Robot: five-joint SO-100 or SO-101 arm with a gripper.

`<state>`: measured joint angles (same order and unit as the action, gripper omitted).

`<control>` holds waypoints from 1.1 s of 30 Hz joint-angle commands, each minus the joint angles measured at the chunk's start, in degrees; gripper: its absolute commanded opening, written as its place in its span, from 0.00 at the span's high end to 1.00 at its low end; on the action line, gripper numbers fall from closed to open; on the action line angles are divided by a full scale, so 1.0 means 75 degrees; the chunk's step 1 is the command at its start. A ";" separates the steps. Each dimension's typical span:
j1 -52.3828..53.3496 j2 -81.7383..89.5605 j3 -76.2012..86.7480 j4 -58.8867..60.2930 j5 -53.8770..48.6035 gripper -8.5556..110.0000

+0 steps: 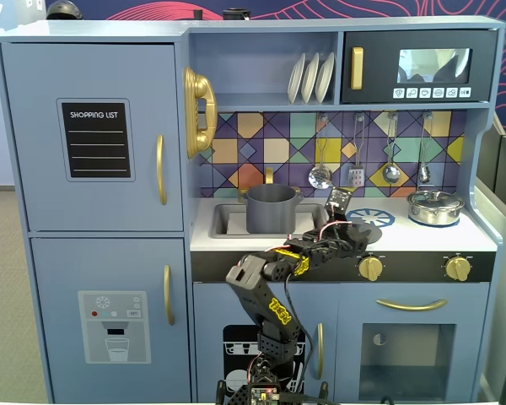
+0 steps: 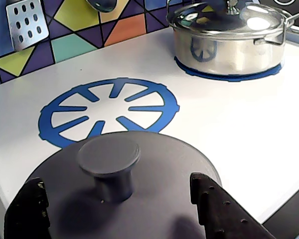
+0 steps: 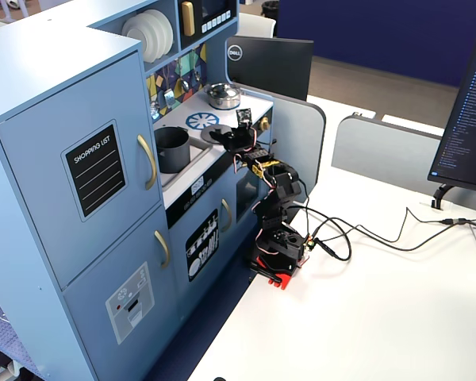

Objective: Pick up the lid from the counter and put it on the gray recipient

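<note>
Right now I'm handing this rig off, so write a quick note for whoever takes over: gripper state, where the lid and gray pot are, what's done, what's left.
Gripper: open, fingers either side of the lid's knob in the wrist view, not closed on it.
Lid: flat on the white counter, just in front of the blue burner ring, not lifted.
Gray pot: uncovered, standing in the sink, to the left of the lid in a fixed view.
Silver pot: on the far burner with its own lid; leave it.
Done: approach and alignment over the knob.
Left: close on the knob, lift, carry to the gray pot, set the lid on, release.
</note>
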<state>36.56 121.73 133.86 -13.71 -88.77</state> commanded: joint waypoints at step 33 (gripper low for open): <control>-0.0539 -0.1605 -0.2203 -0.0574 -0.0434 0.93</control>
<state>33.22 108.46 123.49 -17.14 -91.23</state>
